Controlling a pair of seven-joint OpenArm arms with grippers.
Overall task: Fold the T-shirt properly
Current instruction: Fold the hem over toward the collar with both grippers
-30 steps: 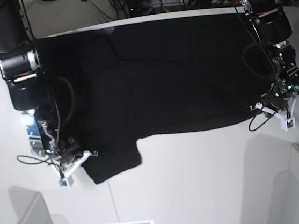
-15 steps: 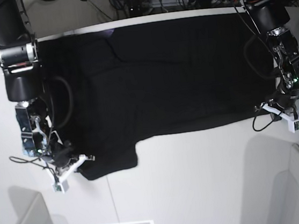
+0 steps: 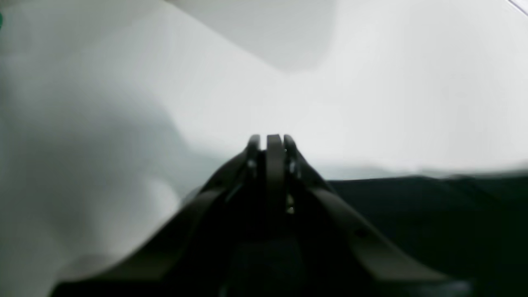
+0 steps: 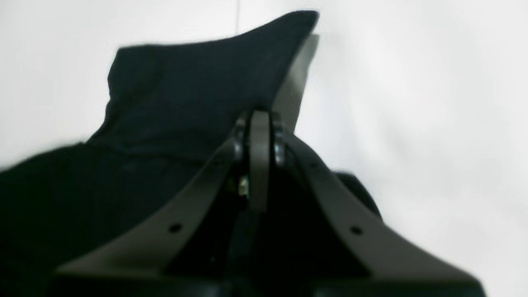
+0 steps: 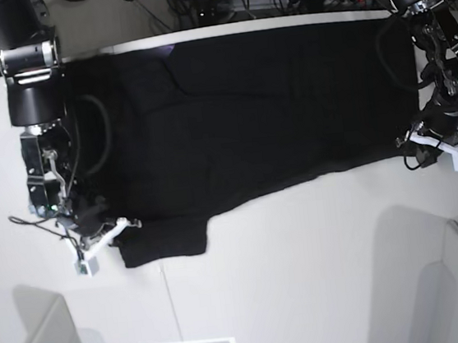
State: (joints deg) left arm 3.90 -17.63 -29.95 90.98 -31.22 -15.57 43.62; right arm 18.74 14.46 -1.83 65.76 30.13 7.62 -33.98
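In the left wrist view, the left end effector point(image 3: 274, 142) is pinching tight, with its tips pressed together. The black T-shirt point(image 3: 433, 218) is lying low and to one side of it on the white table point(image 3: 371, 103). The picture is too blurry to tell if any cloth is caught in the tips.

In the right wrist view, the right end effector point(image 4: 259, 119) is also clenching tight. The T-shirt point(image 4: 194, 95) is sitting right under and ahead of it, and a flap with a pointy corner is sticking up past the tips. I cannot tell if cloth is pinched there.

In the base view, the T-shirt point(image 5: 256, 119) is lying spread wide across the table point(image 5: 307, 278), plain black, with one sleeve poking out near the right end effector point(image 5: 108, 235). The left end effector point(image 5: 437, 144) is sitting at the shirt's other end, by its edge.
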